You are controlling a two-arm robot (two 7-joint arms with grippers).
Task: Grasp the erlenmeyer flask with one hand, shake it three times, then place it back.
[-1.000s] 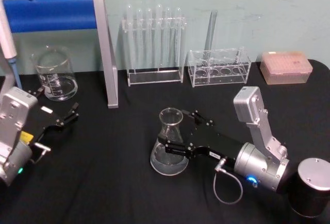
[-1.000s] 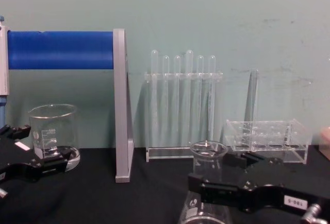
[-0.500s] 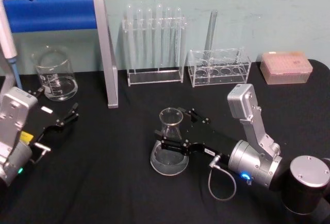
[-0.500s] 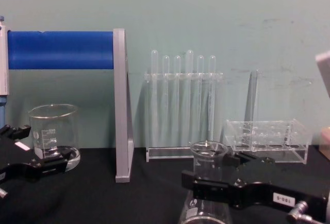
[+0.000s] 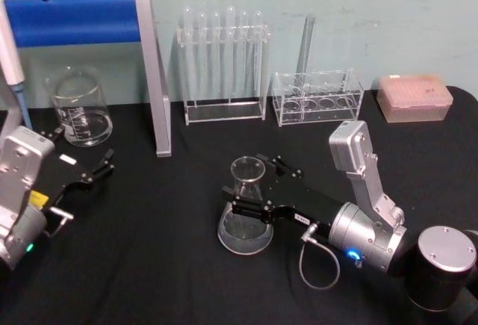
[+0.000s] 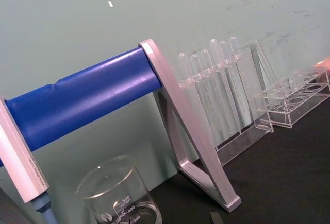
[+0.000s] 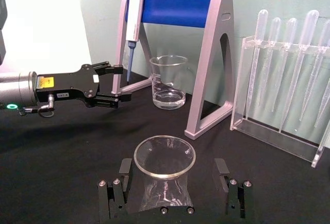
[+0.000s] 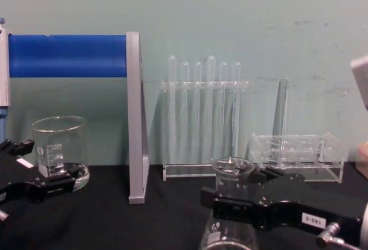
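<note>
The erlenmeyer flask is clear glass and stands upright on the black table, a little right of centre. My right gripper is open, with one black finger on each side of the flask's neck. In the right wrist view the fingers stand a little clear of the flask under its round rim. The chest view shows the flask with the right gripper level with its neck. My left gripper rests open at the table's left, in front of the beaker, holding nothing.
A glass beaker stands at the back left beside the blue-barred pipette stand, which carries a pipette. Along the back wall are a test tube rack, a lower clear rack and a pink tip box.
My right arm has shifted slightly left and forward, so its fingers now sit further around the flask's neck. The flask and the left arm have not moved.
</note>
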